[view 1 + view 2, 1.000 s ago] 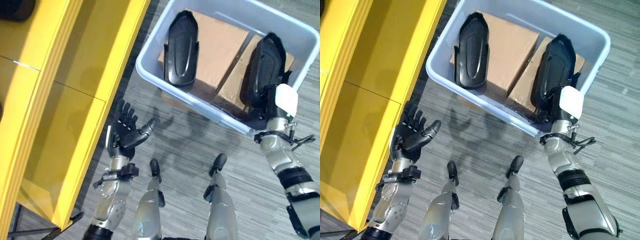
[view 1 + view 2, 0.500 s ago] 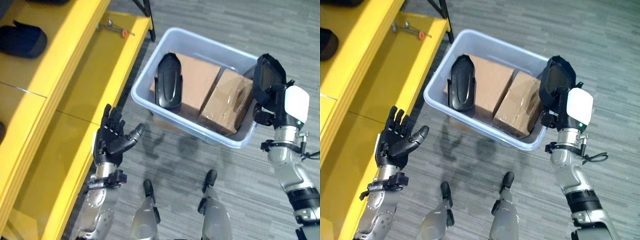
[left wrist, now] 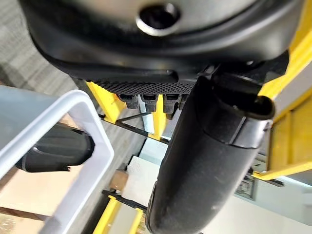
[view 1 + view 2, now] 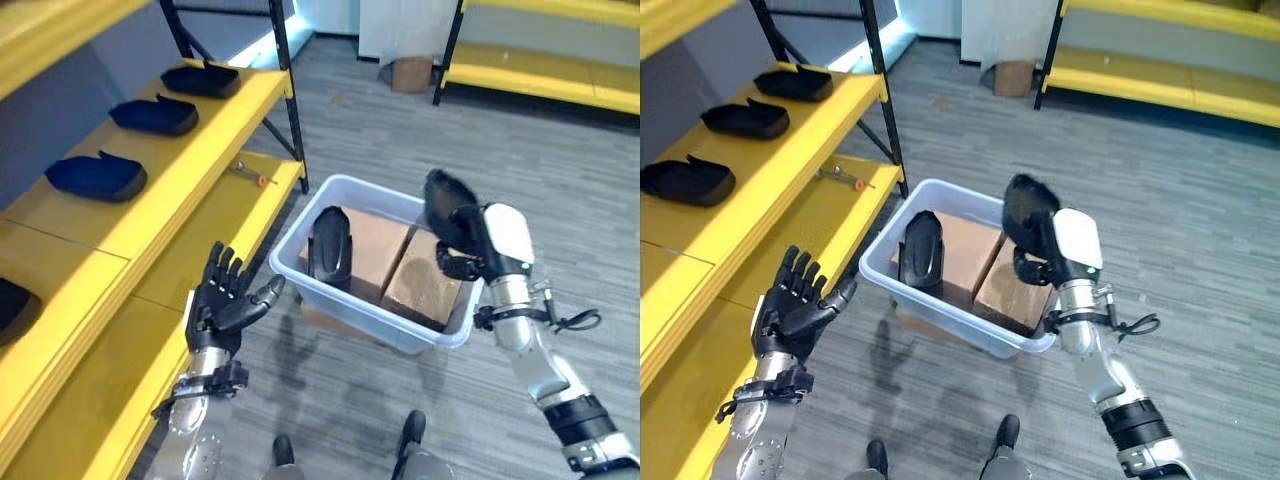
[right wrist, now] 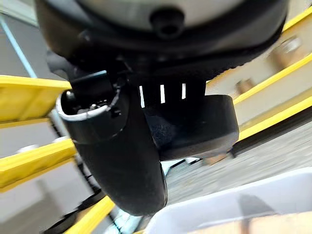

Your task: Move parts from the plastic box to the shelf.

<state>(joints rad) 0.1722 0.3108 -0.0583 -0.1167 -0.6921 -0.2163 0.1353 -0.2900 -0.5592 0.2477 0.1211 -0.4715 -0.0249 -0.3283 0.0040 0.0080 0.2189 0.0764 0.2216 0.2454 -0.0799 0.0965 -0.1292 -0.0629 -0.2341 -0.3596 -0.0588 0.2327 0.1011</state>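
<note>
Right hand (image 4: 1045, 250) curled round black part (image 4: 1028, 212), held upright above box (image 4: 970, 335) right end. Shelf (image 4: 790, 160) close by on left. Left hand (image 4: 792, 312) open, empty, nearer shelf. Second part (image 4: 922, 250) in box.

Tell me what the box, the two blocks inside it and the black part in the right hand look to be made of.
Box: pale blue-grey plastic, smooth with a thick rolled rim. Two blocks: brown cardboard, matte, one apparently with glossy tape or wrap. Black part in the right hand: probably moulded plastic, dark with a dull sheen; rubber cannot be ruled out.
</note>
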